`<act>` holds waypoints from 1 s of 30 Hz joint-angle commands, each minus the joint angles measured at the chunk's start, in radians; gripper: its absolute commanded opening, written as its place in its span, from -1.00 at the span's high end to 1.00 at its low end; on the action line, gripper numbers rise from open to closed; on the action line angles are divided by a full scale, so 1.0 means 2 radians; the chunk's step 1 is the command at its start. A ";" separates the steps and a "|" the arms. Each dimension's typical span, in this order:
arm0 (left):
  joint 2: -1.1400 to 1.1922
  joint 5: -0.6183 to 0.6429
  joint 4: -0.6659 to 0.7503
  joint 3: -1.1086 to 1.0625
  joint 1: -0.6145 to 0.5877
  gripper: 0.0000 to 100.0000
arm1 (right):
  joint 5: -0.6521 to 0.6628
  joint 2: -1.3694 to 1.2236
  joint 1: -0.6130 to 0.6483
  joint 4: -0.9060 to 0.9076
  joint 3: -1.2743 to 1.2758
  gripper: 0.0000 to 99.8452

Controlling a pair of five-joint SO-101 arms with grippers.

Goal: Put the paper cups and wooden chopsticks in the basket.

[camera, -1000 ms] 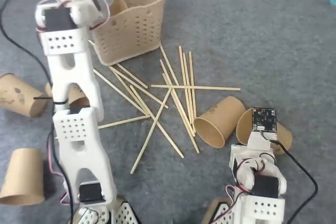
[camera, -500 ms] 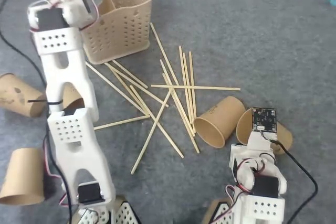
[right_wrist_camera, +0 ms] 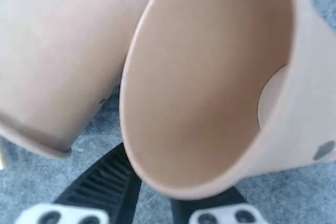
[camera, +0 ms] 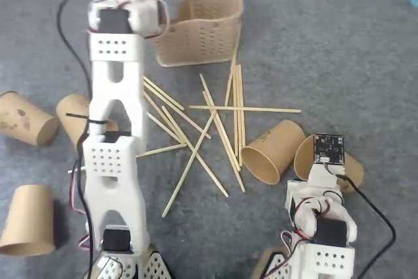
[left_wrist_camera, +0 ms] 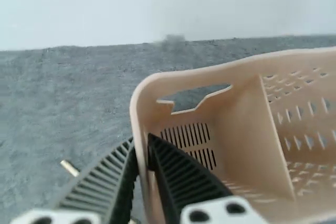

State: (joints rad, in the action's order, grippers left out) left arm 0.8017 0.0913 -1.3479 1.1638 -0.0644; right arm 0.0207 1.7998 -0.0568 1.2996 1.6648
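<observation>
A: left gripper (left_wrist_camera: 142,148) status?
B: clamped tight on the basket (left_wrist_camera: 247,103) wall at a corner, just below the handle cut-out (left_wrist_camera: 194,95). One jaw is inside and one outside. That comes from the left wrist view; in the high view the arm's wrist sits over the grip.
A: basket location?
B: far edge of the worktop (camera: 339,50), left of centre.
A: sticks?
B: wooden chopsticks (camera: 261,109) lie scattered mid-worktop, crossing each other. A few ends reach up to the basket's near wall.
A: cups?
B: three paper cups by the left edge (camera: 26,119) (camera: 72,112) (camera: 29,220). Two more lie on their sides toward the near edge, right of centre (camera: 271,151) (camera: 349,168).
A: right gripper (right_wrist_camera: 155,200)?
B: can't tell how far open. In the right wrist view a cup mouth (right_wrist_camera: 210,77) sits right over it, with a second cup touching alongside.
A: any print?
B: dark marks on two cups, too small to read.
</observation>
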 commanded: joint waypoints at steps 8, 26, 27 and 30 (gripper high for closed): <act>0.009 -0.082 -0.007 -0.014 0.010 0.97 | -0.005 0.006 -0.003 0.003 0.009 0.98; -0.091 -0.163 -0.171 -0.011 -0.035 0.94 | -0.005 0.006 -0.003 0.003 0.009 0.98; -0.100 -0.163 -0.173 -0.012 -0.033 0.94 | -0.005 0.006 -0.003 0.003 0.009 0.98; -0.116 -0.159 -0.179 -0.012 -0.025 0.94 | -0.005 0.006 -0.003 0.003 0.009 0.98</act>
State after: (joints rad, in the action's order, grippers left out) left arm 0.6897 -0.2248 -1.6886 1.1316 -0.1197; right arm 0.0207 1.7998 -0.0568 1.2996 1.6648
